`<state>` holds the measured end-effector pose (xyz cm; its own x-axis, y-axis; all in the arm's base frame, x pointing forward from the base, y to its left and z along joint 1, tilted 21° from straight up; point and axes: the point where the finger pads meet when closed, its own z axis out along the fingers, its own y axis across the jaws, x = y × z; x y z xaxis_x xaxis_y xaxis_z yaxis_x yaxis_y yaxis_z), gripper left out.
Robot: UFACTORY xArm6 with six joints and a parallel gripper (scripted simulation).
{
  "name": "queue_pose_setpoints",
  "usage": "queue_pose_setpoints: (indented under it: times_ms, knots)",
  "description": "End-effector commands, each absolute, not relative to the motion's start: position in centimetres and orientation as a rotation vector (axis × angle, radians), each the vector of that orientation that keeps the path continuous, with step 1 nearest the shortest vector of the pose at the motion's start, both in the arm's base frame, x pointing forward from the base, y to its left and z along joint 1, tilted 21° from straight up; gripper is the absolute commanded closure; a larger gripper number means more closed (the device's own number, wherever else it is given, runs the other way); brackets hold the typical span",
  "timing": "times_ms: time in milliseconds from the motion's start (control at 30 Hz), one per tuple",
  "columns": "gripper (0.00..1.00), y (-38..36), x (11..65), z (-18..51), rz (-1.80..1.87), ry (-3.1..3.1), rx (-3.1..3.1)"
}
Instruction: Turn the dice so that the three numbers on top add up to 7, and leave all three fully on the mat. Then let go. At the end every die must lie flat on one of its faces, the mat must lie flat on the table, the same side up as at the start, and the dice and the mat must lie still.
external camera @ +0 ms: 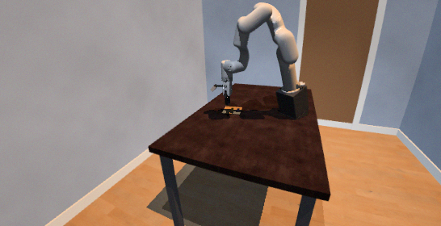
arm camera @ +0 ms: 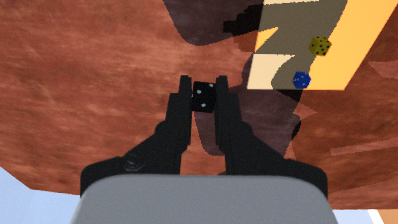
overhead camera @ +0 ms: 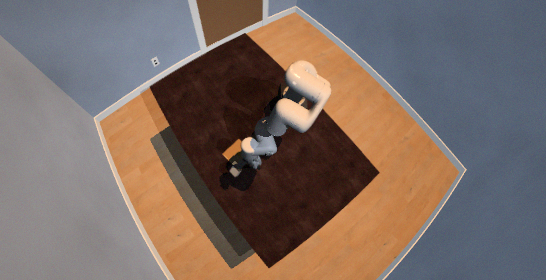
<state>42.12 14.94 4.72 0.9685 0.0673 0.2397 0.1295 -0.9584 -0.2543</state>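
Black is the colour of the die (arm camera: 204,97) that the gripper (overhead camera: 234,164) (external camera: 227,102) (arm camera: 203,90) has pinched between its two fingers, above the table (overhead camera: 320,172) (external camera: 242,143) (arm camera: 75,75). Seen from where I stand, the arm reaches out from its dark base by one long edge of the table, and the fingers point down close to the long edge on the grey wall's side. The orange and pale mat (overhead camera: 232,150) (external camera: 236,108) (arm camera: 367,45) lies near that same long edge, across the table from the base. On it sit a yellow die (arm camera: 320,46) and, close to the mat's rim, a blue die (arm camera: 301,80); I can't read their top faces well enough to add them up.

The step in hand looks to be carrying or turning the black die. It would go best with a steady squeeze, high enough to pass over the blue one, then a swing to a free patch well inside the rim. I'd square its lower face to the mat before touching down, and open the fingers slowly and evenly, so that it neither tips nor drags the mat. A low approach could knock the blue die off the edge.
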Motion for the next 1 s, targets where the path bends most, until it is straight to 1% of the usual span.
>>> queue_pose_setpoints:
  times_ms: [0,33,67,100,233,300,367,967]
  knots:
    - [0.89,12.5,43.7,4.5,-0.332,-0.123,-2.85]
    - [0.89,10.3,44.8,4.1,-0.328,-0.104,-2.85]
    - [0.89,10.3,44.8,4.1,-0.328,-0.104,-2.85]
    - [0.89,7.6,46.0,3.7,-0.325,-0.083,-2.849]
    - [0.89,7.6,46.0,3.7,-0.325,-0.083,-2.849]
    - [0.89,3.3,47.4,3.0,-0.323,-0.051,-2.845]
    - [0.89,2.4,47.6,2.9,-0.323,-0.045,-2.844]
    - [0.89,2.3,47.8,2.5,-0.322,-0.043,-2.844]
